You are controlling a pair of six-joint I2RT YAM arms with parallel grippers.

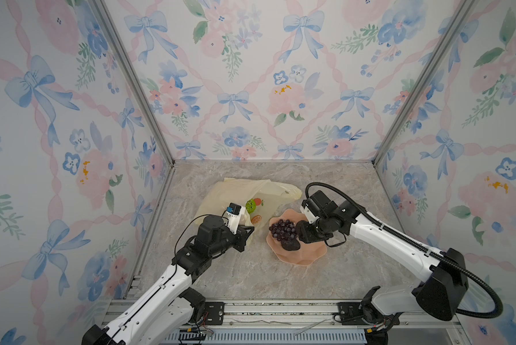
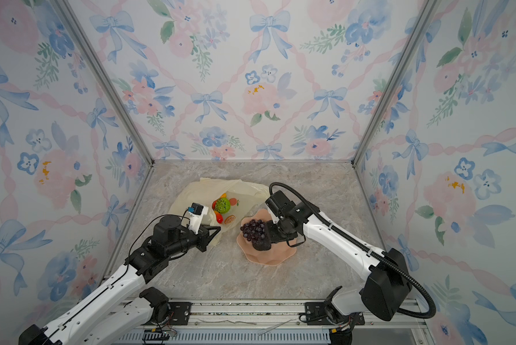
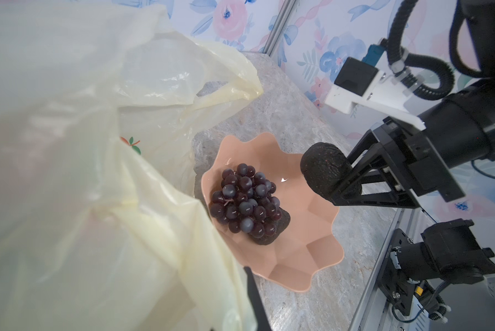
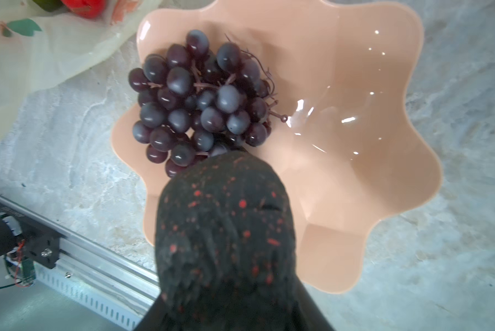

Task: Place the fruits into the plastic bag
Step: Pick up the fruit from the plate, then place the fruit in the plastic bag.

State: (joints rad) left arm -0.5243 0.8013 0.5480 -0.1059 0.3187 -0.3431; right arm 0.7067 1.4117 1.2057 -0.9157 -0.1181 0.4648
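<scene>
Fruits lie split between two places. In a top view we see the plastic bag point(image 1: 238, 191) crumpled on the marble table point(image 1: 340, 268), just beside the pink dish point(image 1: 306, 260); a bumpy green ball point(image 1: 251, 205) shows inside it. Our left gripper point(image 1: 251, 230) is pinched flat on the bag's near edge. The grape bunch point(image 1: 283, 229) and one avocado point(image 1: 291, 245) sit in the dish, and our right gripper point(image 1: 302, 236) hangs over it.

From the left wrist we see bag film draped close across the lens, the grapes resting on the dish's avocado, and the right gripper's jaws part-way apart, clamped on a second avocado point(image 3: 320, 169) above the dish.

From the right wrist, that held avocado fills the foreground above the dish rim; the grapes lie beyond it, and a red fruit point(image 4: 81, 5) shows by the bag at the frame's edge.
</scene>
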